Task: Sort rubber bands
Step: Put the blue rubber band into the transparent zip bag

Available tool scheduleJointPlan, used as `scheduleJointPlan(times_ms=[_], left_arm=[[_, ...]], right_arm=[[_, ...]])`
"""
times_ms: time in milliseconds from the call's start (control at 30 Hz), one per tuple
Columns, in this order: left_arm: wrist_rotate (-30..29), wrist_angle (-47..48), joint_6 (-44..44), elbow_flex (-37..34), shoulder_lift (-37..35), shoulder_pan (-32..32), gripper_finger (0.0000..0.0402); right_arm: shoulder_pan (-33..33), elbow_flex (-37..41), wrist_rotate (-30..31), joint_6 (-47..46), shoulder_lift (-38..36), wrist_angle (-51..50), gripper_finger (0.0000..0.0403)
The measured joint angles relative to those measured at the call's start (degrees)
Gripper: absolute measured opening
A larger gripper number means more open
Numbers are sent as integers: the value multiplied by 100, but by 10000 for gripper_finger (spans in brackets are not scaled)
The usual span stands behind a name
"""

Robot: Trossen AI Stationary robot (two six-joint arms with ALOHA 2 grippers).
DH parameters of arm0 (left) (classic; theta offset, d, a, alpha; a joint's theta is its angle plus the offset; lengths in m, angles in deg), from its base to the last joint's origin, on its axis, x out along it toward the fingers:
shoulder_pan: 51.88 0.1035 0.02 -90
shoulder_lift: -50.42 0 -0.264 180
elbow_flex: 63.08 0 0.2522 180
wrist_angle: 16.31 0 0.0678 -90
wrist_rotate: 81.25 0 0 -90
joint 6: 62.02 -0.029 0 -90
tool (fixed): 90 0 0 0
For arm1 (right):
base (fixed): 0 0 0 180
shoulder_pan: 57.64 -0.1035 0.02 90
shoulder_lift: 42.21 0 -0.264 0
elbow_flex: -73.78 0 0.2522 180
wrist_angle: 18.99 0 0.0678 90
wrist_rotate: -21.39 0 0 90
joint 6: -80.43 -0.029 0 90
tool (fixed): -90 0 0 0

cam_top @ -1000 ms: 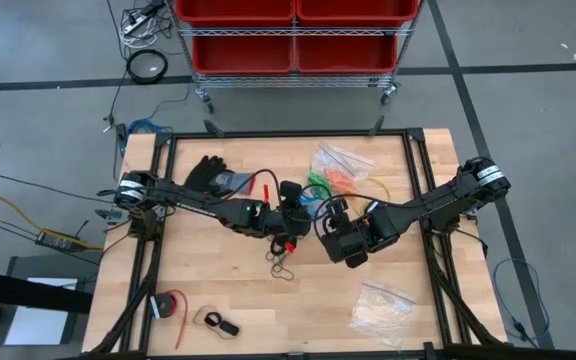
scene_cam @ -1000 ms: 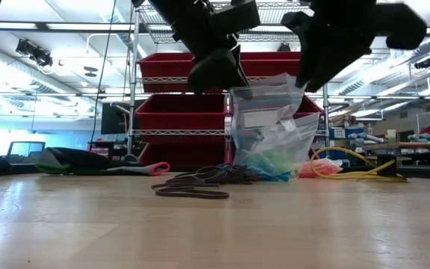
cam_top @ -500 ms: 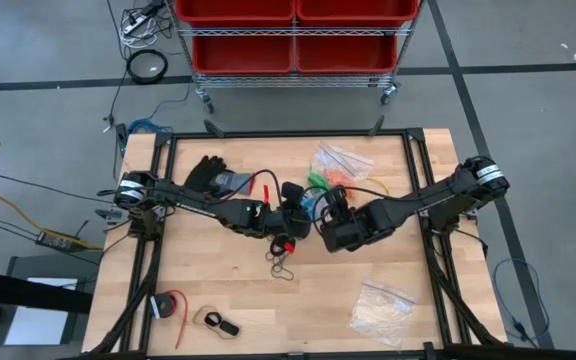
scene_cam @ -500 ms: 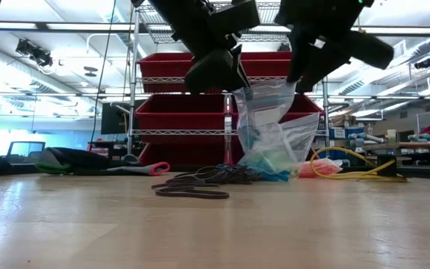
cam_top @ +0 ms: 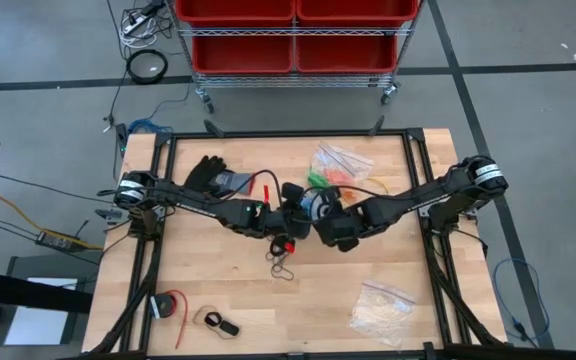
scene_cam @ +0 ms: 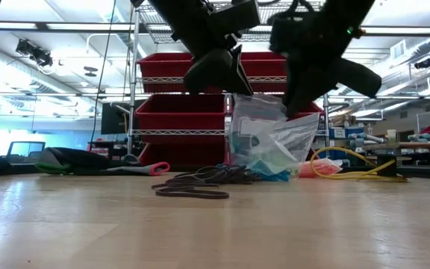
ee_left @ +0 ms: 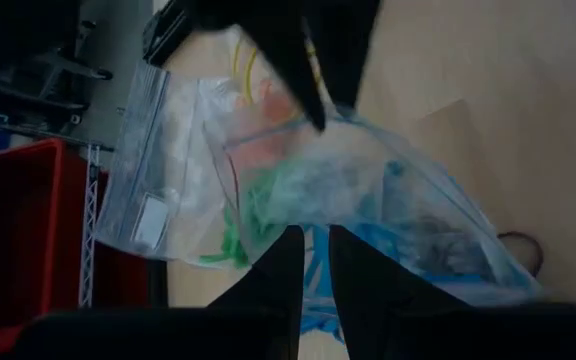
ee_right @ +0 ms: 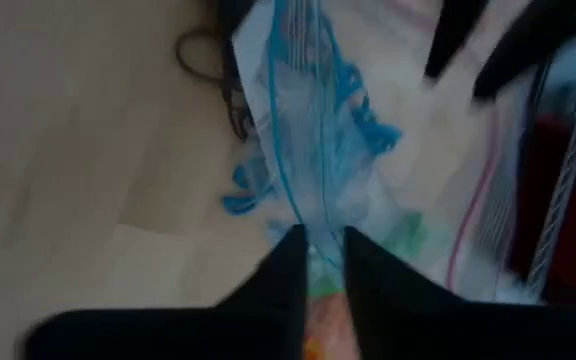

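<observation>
On wooden table (cam_top: pixel 228 290): rubber bands (scene_cam: pixel 200 181), before red bins (scene_cam: pixel 178 112).

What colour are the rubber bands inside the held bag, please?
Blue rubber bands, clearest in the right wrist view.

A light wooden table (cam_top: pixel 228 290) with a black metal frame is carrying everything. A black glove (cam_top: pixel 206 171) is lying near its far left corner. Clear plastic bags holding green and orange rubber bands (cam_top: pixel 333 165) are sitting at the far middle, with a thin yellow cable (scene_cam: pixel 353 168) trailing beside them. A loose heap of black rubber bands (scene_cam: pixel 200 181) is lying at the centre. A clear bag of whitish pieces (cam_top: pixel 382 306) is resting at the near right. A red loop (cam_top: pixel 171 305) and a small black object (cam_top: pixel 228 327) are lying near the front left.
</observation>
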Motion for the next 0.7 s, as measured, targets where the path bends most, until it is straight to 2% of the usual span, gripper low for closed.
scheduleJointPlan(times_ms=[33,133,233,433,500,633,700], left_arm=[[-52,19,0,-1,0,0,60],[-259,23,0,0,-2,-3,60],[-333,42,2,32,-47,-56,60],[-318,705,25,517,-255,-426,60],[-92,863,53,684,-367,-593,60],[920,1388,363,889,-543,-853,60],[1195,1617,494,915,-581,-911,60]], right_arm=[[-7,-1,-9,-279,1,-68,19],[-92,-14,-246,-991,-24,-124,4],[-230,-163,-552,-1455,-32,-77,1],[-334,-647,-987,-2327,-39,-176,0],[-355,-836,-1173,-2527,-41,-188,0],[-460,-1288,-1392,-2801,-43,-179,0],[-549,-1499,-1486,-2855,-45,-195,0]])
